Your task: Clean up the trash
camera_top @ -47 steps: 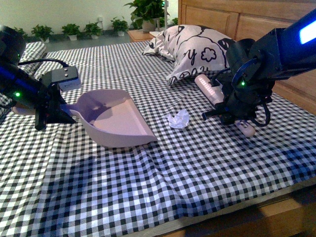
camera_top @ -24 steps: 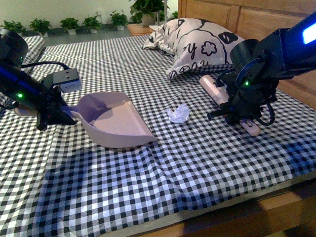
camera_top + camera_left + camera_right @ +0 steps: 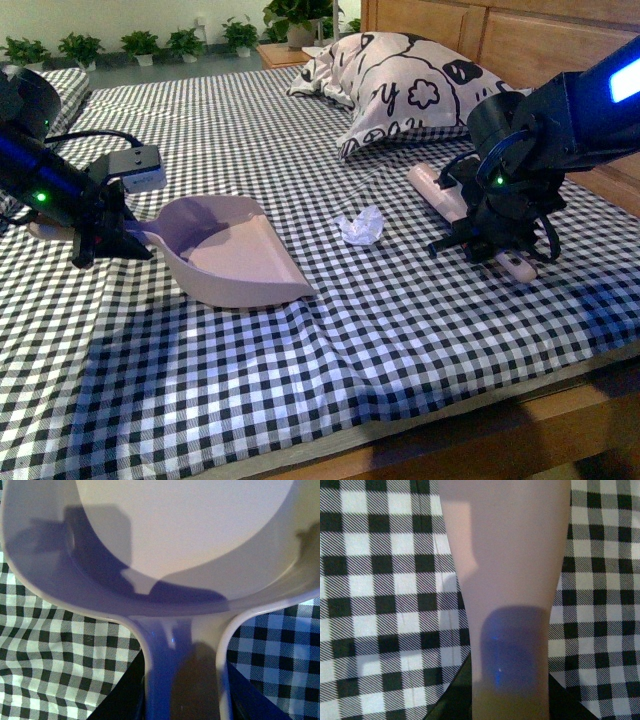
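The trash, a small crumpled white paper wad [image 3: 362, 227], lies on the checked bedspread between the two arms. A pale pink dustpan [image 3: 232, 253] rests on the cloth left of it, its open mouth turned toward the wad. My left gripper [image 3: 118, 235] is shut on the dustpan's handle [image 3: 182, 675]. Right of the wad, my right gripper [image 3: 492, 240] is shut on the brush [image 3: 440, 190], whose pale handle [image 3: 507, 585] fills the right wrist view. The brush's bristles are hidden.
A black-and-white patterned pillow [image 3: 400, 90] lies behind the wad against the wooden headboard [image 3: 520, 40]. The bed's wooden front edge [image 3: 480, 425] runs along the near side. Potted plants [image 3: 140, 45] stand far behind.
Both arms have shifted slightly lower in the view, the dustpan sliding with the left one. The paper wad stays in place.
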